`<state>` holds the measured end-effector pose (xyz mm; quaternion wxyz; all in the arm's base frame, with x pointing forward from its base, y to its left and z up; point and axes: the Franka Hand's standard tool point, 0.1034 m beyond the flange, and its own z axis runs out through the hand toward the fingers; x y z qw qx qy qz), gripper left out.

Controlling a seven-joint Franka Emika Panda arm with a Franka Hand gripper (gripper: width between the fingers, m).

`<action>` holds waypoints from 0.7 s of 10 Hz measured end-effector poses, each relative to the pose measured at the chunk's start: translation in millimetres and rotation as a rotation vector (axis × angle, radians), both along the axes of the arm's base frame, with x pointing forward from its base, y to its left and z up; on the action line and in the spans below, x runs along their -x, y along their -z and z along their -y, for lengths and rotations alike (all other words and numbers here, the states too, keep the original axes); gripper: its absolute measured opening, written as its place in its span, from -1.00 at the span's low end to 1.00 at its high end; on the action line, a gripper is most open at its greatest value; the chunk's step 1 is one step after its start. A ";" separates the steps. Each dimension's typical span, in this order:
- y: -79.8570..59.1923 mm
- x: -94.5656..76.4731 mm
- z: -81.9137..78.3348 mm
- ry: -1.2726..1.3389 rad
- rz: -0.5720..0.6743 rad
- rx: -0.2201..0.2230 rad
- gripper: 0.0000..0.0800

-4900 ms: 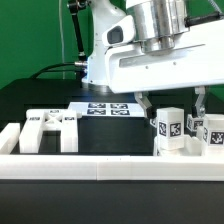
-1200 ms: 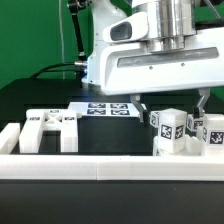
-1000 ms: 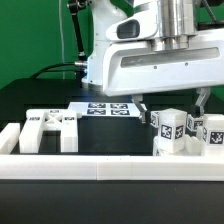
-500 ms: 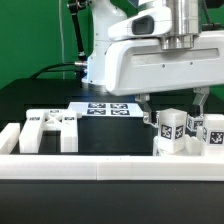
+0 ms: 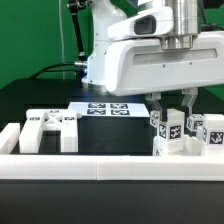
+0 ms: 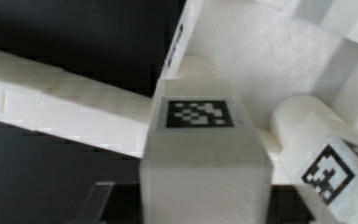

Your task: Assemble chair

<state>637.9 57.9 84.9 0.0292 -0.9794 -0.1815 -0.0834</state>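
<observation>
A row of white tagged chair leg pieces stands at the exterior view's right. My gripper (image 5: 171, 112) hangs over the leftmost leg piece (image 5: 168, 130), one finger on each side of its top, shut on it. The piece still stands on a white base part. In the wrist view the same leg piece (image 6: 197, 150), with a tag on its face, fills the space between my gripper's (image 6: 197, 202) fingers. A second tagged leg (image 6: 318, 150) stands right beside it. A blocky white chair panel (image 5: 50, 128) lies at the exterior view's left.
Two more tagged legs (image 5: 193, 128) (image 5: 213, 130) stand close beside the gripped one. The marker board (image 5: 108, 108) lies on the black table behind. A long white rail (image 5: 100, 168) runs along the front, with a raised end (image 5: 10, 138) at the left.
The gripper turned in place over the legs. In the last half second its fingers moved inward from wide apart to the sides of the leftmost leg.
</observation>
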 end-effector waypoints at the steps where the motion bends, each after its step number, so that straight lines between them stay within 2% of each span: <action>1: 0.0 0.0 0.0 0.003 0.000 -0.001 -0.28; 4: 0.2 -0.1 1.3 0.208 -0.018 -0.033 -0.28; 7: 1.0 -1.4 4.9 0.540 -0.031 -0.091 -0.27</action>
